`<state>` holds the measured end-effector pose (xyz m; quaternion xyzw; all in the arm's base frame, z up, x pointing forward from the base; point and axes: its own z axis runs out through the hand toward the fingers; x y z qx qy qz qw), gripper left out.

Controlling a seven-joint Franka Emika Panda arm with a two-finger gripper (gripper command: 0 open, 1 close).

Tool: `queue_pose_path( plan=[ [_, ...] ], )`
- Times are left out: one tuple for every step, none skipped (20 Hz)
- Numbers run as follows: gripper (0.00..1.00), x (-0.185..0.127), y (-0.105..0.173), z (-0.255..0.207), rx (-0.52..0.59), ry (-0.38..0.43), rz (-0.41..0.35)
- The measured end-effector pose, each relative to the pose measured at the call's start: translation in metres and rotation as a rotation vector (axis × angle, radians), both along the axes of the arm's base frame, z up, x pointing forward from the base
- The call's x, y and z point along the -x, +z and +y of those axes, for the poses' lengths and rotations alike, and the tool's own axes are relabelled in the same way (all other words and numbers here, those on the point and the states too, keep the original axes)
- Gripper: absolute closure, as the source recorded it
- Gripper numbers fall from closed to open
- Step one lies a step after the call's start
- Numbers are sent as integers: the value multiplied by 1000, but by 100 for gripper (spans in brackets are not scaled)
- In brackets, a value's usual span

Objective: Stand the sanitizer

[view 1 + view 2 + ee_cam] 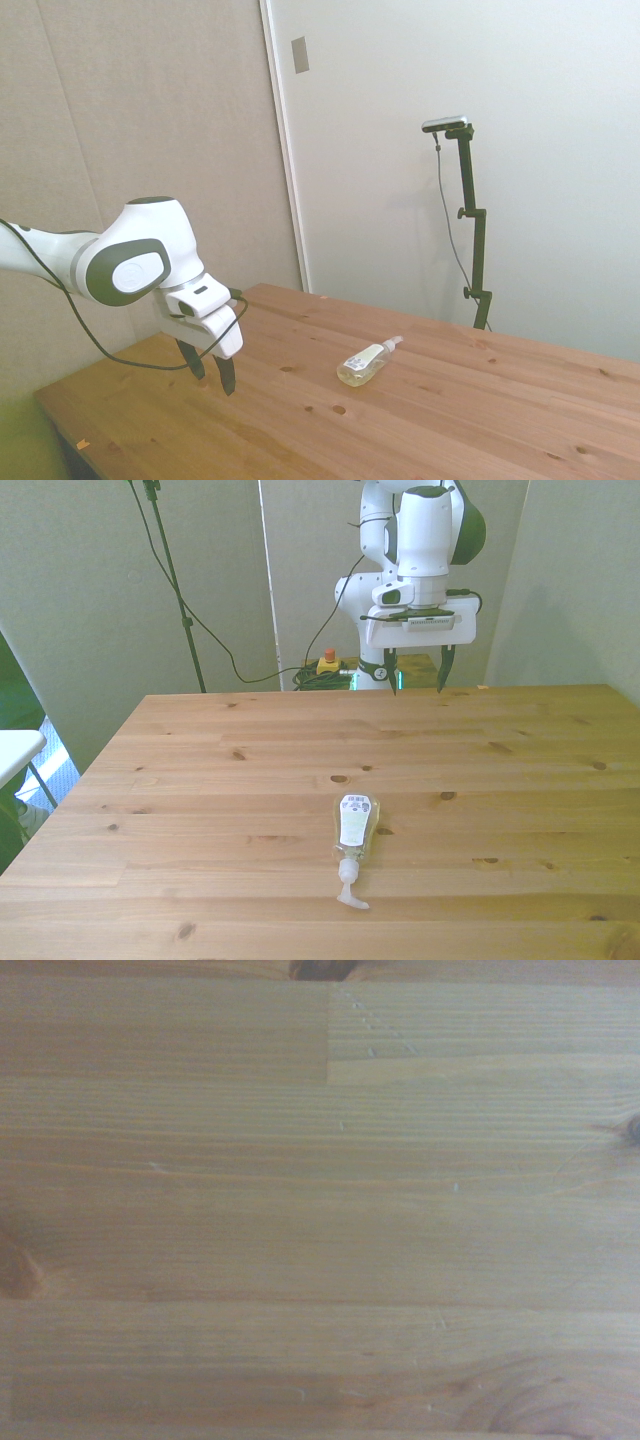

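Note:
The sanitizer (pixel 367 362) (pixel 354 835) lies flat on its side on the wooden table (pixel 200 780), a small clear bottle of yellowish liquid with its label facing up. Its white pump head points toward the table's near edge in the front view. My gripper (pixel 211 372) (pixel 416 670) hangs open above the table's far part, well apart from the bottle, with nothing between its fingers. The wrist view holds only bare wood planks (pixel 320 1200).
A wall and a white door frame (pixel 285 150) stand behind the table. On a wooden stand beyond the far edge lie cables and a yellow box with a red button (pixel 327 664). The corner of a white table (pixel 15 750) shows at the front view's left.

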<state>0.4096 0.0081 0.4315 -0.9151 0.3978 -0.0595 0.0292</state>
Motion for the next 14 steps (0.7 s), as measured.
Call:
queue_pose_path(
  plan=[
    [0,0,0,0,0,0,1],
    [0,0,-2,0,0,0,4],
    [0,0,-3,-1,-1,-3,7],
    [0,0,-4,-4,-2,-7,9],
    [0,-2,-4,-8,-4,-16,9],
    [0,-4,-3,-13,-5,-26,7],
    [0,-8,-1,-20,-3,-38,3],
    [0,-14,3,-27,1,-49,-4],
    [0,-23,8,-35,5,-59,-12],
    [0,-33,13,-42,10,-69,-20],
    [0,-45,19,-49,13,-78,-26],
    [0,-57,23,-56,16,-87,-28],
    [0,-71,26,-63,23,-95,-28],
    [0,-84,30,-69,27,-105,-31]
  ],
)
